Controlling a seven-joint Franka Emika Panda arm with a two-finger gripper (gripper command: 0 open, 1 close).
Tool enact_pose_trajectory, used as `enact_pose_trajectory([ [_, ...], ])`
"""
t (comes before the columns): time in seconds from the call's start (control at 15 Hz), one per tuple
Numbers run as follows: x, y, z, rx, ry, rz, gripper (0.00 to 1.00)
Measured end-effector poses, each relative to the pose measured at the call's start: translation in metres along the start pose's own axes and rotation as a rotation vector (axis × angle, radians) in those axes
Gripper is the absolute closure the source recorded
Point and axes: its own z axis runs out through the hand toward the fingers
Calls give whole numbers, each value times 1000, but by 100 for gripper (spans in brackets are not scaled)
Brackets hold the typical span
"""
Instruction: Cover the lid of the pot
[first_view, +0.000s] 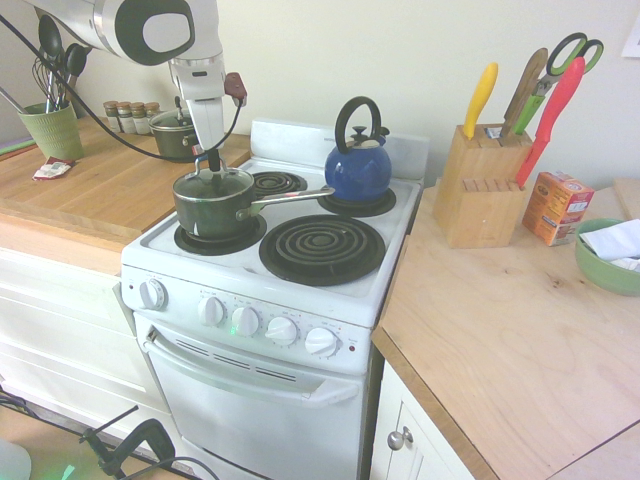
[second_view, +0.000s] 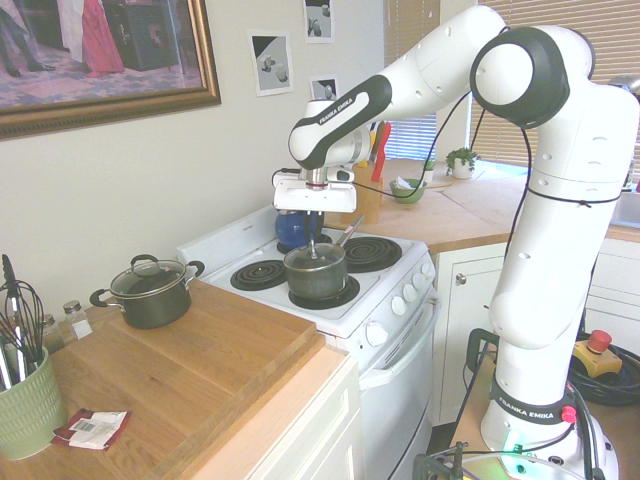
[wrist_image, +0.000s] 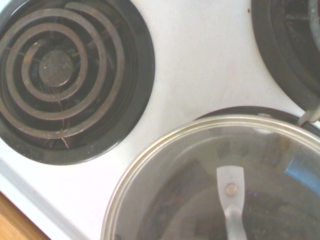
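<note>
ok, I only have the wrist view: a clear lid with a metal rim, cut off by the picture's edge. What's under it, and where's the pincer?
Observer: In the first exterior view the lid sits on top of the dark green saucepan; the pincer comes down from above to the lid's knob. Whether it grips the knob, I can't tell.

Operator: Thanks. And that pan handle at my picture's edge, what's past it?

Observer: A blue kettle, on a back burner; the steel handle runs out toward that side.
</note>
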Motion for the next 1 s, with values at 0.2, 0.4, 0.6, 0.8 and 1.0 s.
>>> enact_pose_trajectory([
  [0.2, 0, 0, 0, -2, 1, -13, 0],
  [0.4, -2, 0, 0, -3, 10, -25, 0],
  [0.6, -10, 0, -2, -3, 15, -43, 0],
  [0.8, -19, 6, -23, 9, 50, -65, 0],
  [1.0, -34, 21, -74, 48, 99, -93, 0],
])
